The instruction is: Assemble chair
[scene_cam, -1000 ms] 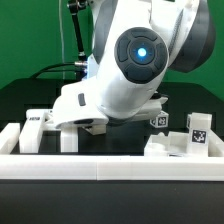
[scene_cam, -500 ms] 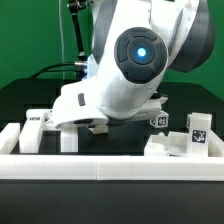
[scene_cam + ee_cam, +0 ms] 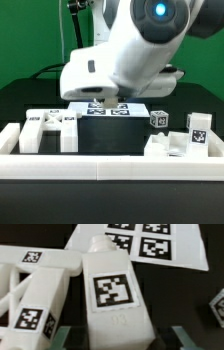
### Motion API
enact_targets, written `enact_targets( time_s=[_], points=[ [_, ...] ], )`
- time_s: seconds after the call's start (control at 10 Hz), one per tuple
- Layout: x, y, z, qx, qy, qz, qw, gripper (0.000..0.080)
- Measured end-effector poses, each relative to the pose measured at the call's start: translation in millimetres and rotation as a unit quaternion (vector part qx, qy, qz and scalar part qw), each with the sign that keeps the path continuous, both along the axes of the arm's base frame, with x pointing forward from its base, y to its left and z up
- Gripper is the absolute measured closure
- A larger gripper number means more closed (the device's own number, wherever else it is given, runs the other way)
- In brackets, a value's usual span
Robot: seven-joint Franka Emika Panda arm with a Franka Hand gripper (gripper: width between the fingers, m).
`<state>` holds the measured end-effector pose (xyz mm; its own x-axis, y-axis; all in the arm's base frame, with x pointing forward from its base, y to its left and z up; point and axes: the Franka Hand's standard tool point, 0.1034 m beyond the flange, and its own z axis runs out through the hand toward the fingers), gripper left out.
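Within the claw (image 3: 122, 336): 1 tagged chair piece (image 3: 115, 291).

We see the white arm (image 3: 120, 60) bent low over the marker board (image 3: 110, 110) on the black worktop (image 3: 110, 138), one chair part (image 3: 48, 128) lying at the exterior view's left, other parts (image 3: 180, 146) at its right.

Chair parts (image 3: 48, 126): at least four; marker board (image 3: 108, 108): one

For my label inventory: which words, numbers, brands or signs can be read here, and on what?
The number 93, on the held chair part; no word or brand is readable.
Otherwise only square black-and-white marker tags stand on the long chair part and the marker board.
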<state>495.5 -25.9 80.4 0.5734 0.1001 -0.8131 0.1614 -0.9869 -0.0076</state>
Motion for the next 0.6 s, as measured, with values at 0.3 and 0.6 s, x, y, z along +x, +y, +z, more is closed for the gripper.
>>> enact_targets(
  time_s=[0.3, 0.6],
  points=[
    [8.4, -5.7, -0.2, 0.002, -0.028, -0.001, 1.0, 0.0508],
    [33.6, -0.2, 22.9, 0.007, -0.106, -0.004, 0.994, 0.0508]
  ],
)
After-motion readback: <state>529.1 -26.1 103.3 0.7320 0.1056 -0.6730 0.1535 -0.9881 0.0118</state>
